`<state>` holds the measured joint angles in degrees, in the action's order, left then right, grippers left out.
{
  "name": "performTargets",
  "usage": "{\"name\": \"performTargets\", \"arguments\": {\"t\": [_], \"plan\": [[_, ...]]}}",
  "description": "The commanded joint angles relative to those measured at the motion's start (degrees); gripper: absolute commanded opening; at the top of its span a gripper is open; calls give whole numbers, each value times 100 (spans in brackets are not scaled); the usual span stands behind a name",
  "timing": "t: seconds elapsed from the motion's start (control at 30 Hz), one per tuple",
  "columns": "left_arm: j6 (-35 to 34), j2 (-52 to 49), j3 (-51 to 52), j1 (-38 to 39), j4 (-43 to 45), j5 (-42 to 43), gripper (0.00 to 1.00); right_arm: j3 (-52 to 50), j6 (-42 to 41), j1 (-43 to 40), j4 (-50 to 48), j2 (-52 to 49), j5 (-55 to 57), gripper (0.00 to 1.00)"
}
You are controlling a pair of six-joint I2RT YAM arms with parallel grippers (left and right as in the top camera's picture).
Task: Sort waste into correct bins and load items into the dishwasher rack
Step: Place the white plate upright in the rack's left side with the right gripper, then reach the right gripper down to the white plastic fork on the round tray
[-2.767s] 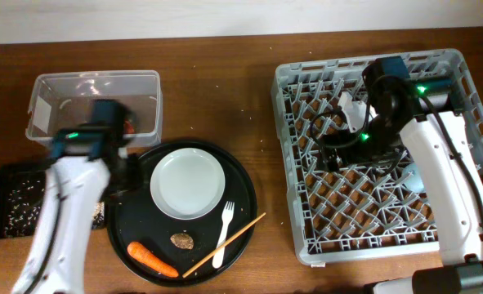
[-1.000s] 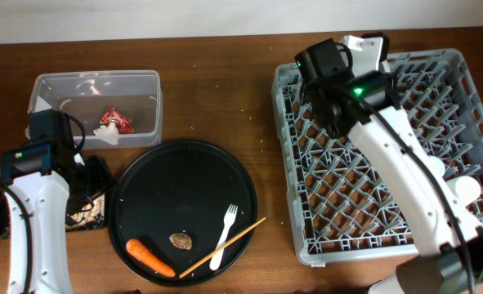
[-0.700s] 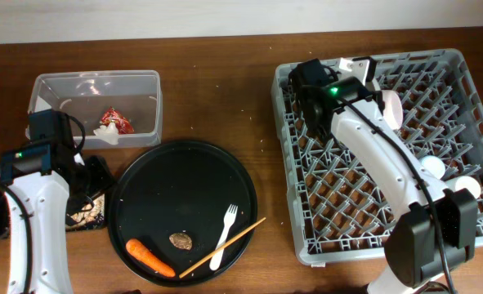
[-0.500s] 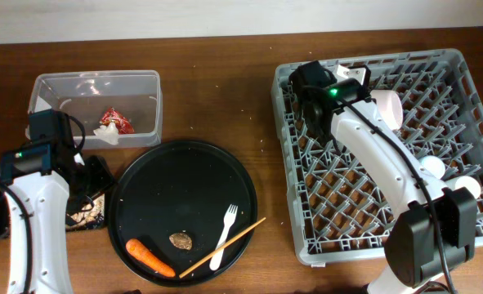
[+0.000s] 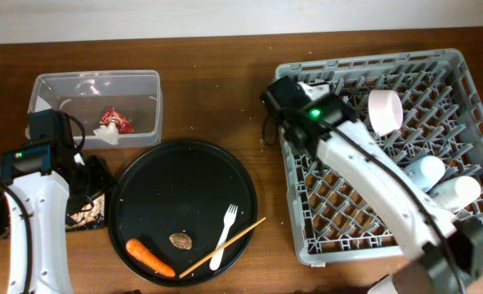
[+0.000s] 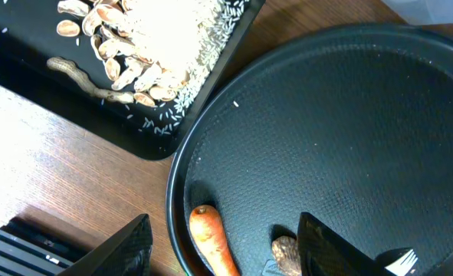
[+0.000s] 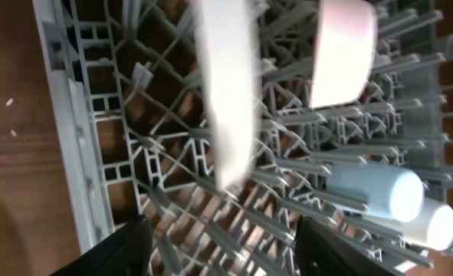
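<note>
At three o'clock on the wooden table (image 5: 225, 90) sits the grey dishwasher rack (image 5: 470, 73). Its pegs hold a pink bowl (image 5: 386, 110) toward one o'clock, with a light-blue cup (image 5: 425, 171) and a white cup (image 5: 456, 192) side by side near four o'clock. A pale plate (image 7: 226, 100), blurred, stands on edge among the pegs. The right gripper (image 7: 222, 222) hangs over the rack's ten o'clock corner, fingers opening to let go of the plate.

At six o'clock the round black tray (image 5: 184, 180) carries a carrot (image 5: 151, 259), a brown lump (image 5: 181, 240), a white fork (image 5: 223, 237) and a wooden stick (image 5: 233, 241). The left gripper (image 6: 224, 222) hovers over its eight o'clock rim, fingers spread, holding nothing. Beside it, the flat black tray (image 6: 134, 138) holds rice and scraps (image 6: 157, 38). At ten o'clock the clear tub (image 5: 45, 86) holds a red wrapper (image 5: 114, 120) and a white tissue (image 5: 106, 131).
</note>
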<state>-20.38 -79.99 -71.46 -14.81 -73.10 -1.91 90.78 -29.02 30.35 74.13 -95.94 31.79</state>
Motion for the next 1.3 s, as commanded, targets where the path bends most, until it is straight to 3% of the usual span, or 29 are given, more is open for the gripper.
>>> {"name": "performTargets", "arguments": {"t": [0.0,0.07,0.13,0.17,0.23,0.33,0.37,0.53,0.63,0.83,1.27], "plan": [[74,50,35,-31,-7,28,60,181,-302,-382,177,857,-651,68],[74,50,35,-31,-4,28,60,181,-157,-1108,195,1287,-2612,98],[74,50,35,-20,-2,28,60,179,1338,-1510,321,1379,-5462,98],[74,50,35,-20,-2,28,60,168,1335,-1377,654,1370,-5855,98],[74,50,35,-20,-2,28,60,96,741,-802,879,1373,-5536,98],[74,50,35,-20,-7,28,60,-225,-1182,658,472,1349,-4594,98],[74,50,35,-20,-7,28,60,-466,-2175,1161,216,1303,-4360,98],[74,50,35,-20,-9,31,60,-2166,-4411,2437,-2068,1130,-3711,99],[74,50,35,-20,-24,31,60,-2745,-4568,2636,-2747,780,-3654,96],[74,50,35,-20,-24,31,60,-2763,-4535,2638,-3248,-369,-4197,96],[74,50,35,-20,-26,72,60,-2763,-4496,2702,-3567,-837,-4155,97]]}}
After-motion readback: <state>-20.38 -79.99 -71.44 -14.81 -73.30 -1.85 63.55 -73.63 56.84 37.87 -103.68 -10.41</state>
